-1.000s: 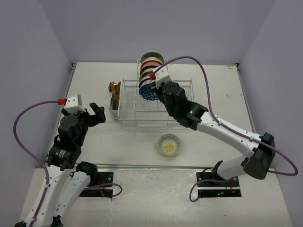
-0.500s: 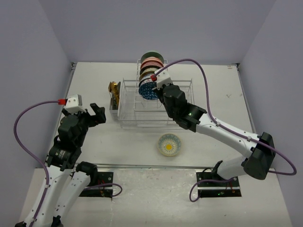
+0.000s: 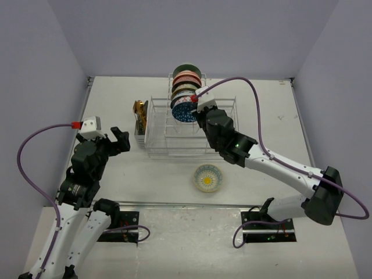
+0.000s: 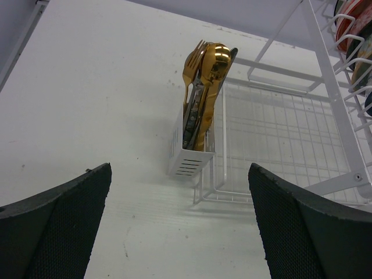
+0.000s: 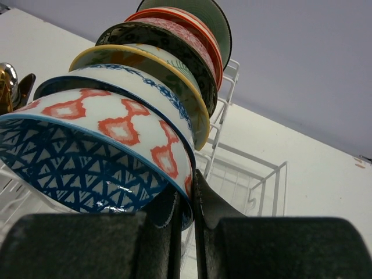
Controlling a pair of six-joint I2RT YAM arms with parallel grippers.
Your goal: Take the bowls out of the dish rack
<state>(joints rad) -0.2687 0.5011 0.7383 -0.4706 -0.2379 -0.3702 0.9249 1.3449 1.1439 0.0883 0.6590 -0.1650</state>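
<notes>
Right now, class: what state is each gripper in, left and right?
Left gripper: open, holding nothing.
Right gripper: shut on the rim of the front blue-patterned bowl.

Left arm folded at 8 o'clock, left gripper gaping, right arm reaching toward 11 o'clock, right gripper pinching bowl rim.

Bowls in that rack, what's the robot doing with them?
It's adjusting the front one. On the right arm, the jaws are shut on the rim of the front blue bowl in the dish rack; more bowls stand behind it. One bowl sits on the table. On the left arm, the jaws hang open near the gold cutlery.
</notes>
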